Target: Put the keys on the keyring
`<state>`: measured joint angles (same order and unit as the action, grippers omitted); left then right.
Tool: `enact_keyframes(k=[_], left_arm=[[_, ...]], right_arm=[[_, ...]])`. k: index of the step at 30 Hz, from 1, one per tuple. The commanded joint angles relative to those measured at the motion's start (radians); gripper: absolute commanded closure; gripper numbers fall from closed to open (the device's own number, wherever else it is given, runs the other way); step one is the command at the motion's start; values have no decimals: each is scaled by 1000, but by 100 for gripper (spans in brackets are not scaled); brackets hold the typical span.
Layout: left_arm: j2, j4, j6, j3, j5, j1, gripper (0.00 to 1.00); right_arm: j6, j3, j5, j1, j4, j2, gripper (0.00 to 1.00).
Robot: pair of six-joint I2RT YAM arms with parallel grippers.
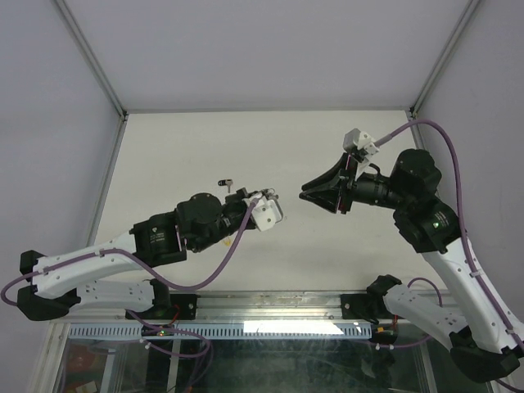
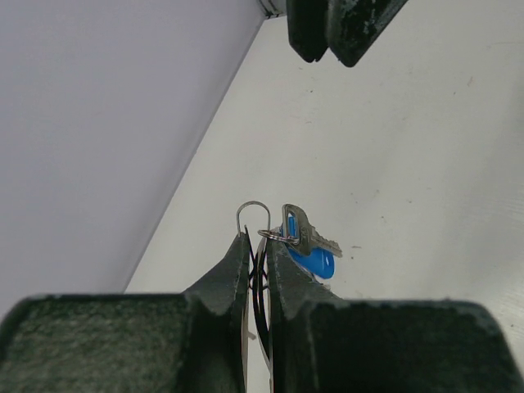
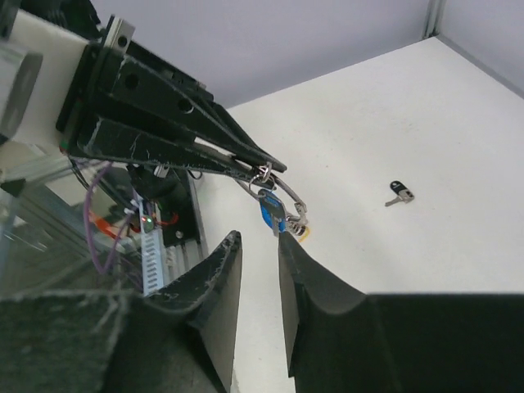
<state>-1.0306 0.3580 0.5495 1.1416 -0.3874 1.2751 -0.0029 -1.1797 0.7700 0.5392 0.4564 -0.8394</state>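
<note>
Clamped in left pincer (image 2: 259, 243), keyring (image 2: 254, 202) with blue key (image 2: 318, 264) dangling below

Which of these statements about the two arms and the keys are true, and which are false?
1. The left tool pinches a thin wire ring. True.
2. The right tool grips the blue key. False: its fingers stand apart, holding nothing.
3. The blue key hangs from the ring. True.
4. No key lies loose on the table. False: a small dark-headed key lies there alone.
</note>
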Motion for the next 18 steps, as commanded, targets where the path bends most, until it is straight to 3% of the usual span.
enact_keyframes(k=[1,5,8,18], left_arm=[[89,-177,47,-49,44,0,100],[103,-213,47,-67,52,1,100],[97,-213,46,-62,64,0,100],[59,-215,46,-38,92,-1,100]], right_arm=[[266,21,-42,2,-190,-4,71],[410,29,-35,2,-248,-30,60],[474,28,-35,2,-268,-53,57],[521,45,-122,89,-308,-93,56]])
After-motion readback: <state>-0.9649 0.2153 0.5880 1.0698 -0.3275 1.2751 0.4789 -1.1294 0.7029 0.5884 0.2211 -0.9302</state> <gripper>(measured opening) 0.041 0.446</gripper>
